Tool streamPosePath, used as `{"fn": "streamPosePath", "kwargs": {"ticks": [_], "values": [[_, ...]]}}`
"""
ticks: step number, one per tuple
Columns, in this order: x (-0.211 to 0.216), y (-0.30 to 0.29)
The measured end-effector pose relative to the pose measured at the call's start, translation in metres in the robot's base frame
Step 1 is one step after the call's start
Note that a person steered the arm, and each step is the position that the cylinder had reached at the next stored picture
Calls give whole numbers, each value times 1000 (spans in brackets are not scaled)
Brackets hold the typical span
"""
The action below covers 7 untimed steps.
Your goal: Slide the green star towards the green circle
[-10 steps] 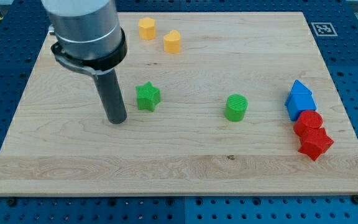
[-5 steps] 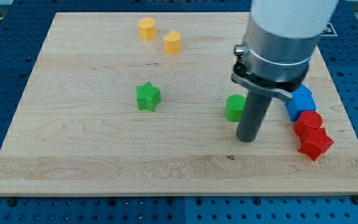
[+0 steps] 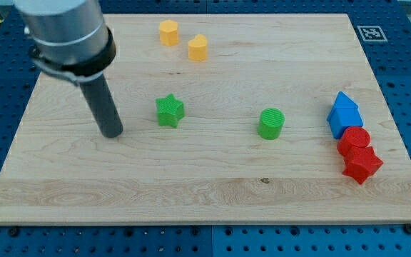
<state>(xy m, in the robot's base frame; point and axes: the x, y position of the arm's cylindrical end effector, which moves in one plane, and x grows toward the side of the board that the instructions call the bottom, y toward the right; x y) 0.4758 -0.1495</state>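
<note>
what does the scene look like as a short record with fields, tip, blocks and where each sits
tip: my tip rests on the wooden board, to the view's left of the green star block, apart from it
green star block: left of centre
green circle block: to the view's right of the star, bare board between
yellow blocks: two near the view's top
blue blocks: two touching, toward the view's right
red blocks: two stacked in a row just below the blue ones

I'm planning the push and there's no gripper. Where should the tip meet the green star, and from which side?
Press the green star on its face toward the view's left, pushing rightward: the green circle lies to its right, slightly lower. My tip stands left of the star, apart from it.
</note>
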Motion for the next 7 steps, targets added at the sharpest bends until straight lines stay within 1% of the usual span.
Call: {"fn": "streamPosePath", "kwargs": {"ticks": [1, 2, 3, 4, 5, 7], "values": [[-13, 31], [-30, 84], [-30, 125], [-28, 133], [3, 130], [8, 213]]}}
